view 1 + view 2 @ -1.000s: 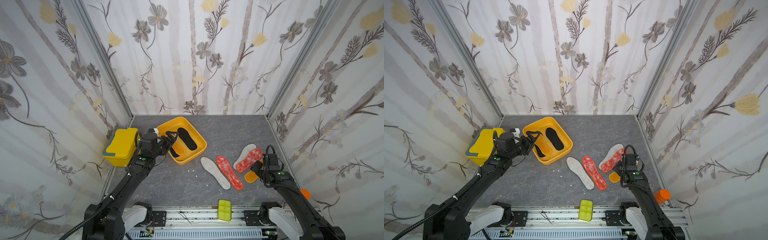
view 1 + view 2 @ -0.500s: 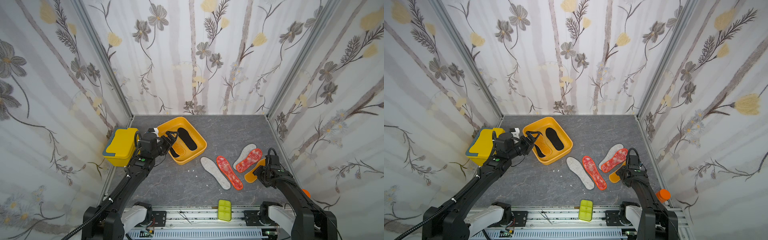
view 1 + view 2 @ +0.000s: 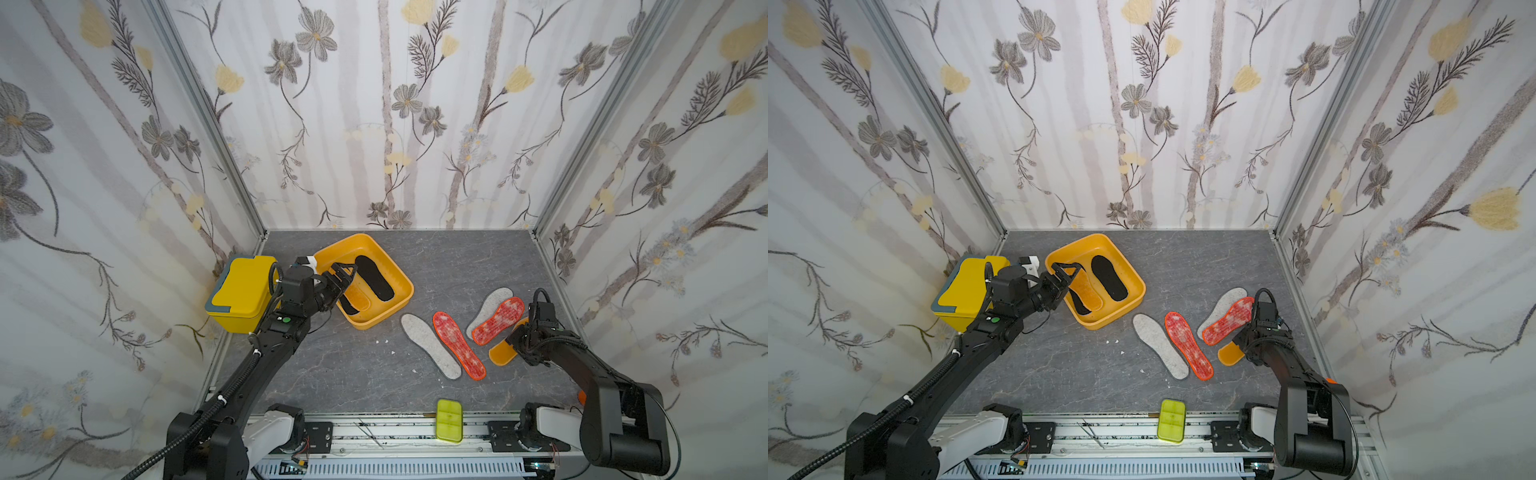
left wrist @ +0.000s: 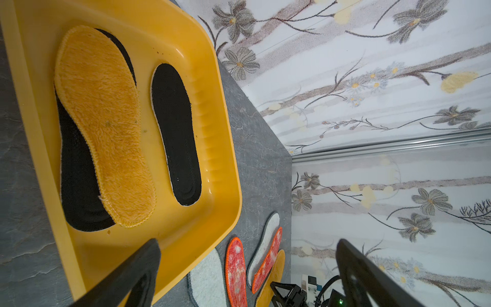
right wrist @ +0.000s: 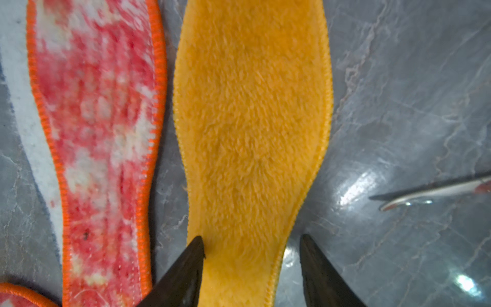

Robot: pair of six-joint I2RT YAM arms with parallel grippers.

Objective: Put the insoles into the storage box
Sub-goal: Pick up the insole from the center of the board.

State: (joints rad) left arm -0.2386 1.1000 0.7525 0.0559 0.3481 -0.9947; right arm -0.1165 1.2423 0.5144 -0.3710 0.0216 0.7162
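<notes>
Plush orange-yellow insole (image 5: 252,133) lies flat on the table (image 5: 398,106) directly under the right gripper (image 5: 252,243), its long axis running straight ahead from the jaws. They stand apart astride its narrow end, one tip on the pile's edge, the other on bare table just beside it; nothing is clamped yet. A red mottled insole (image 5: 101,133) lies alongside, nearly parallel. The storage box (image 4: 220,127) sits well off toward the left gripper (image 4: 248,242), which hangs wide open and empty over its rim. The right arm is clearly nearer.
</notes>
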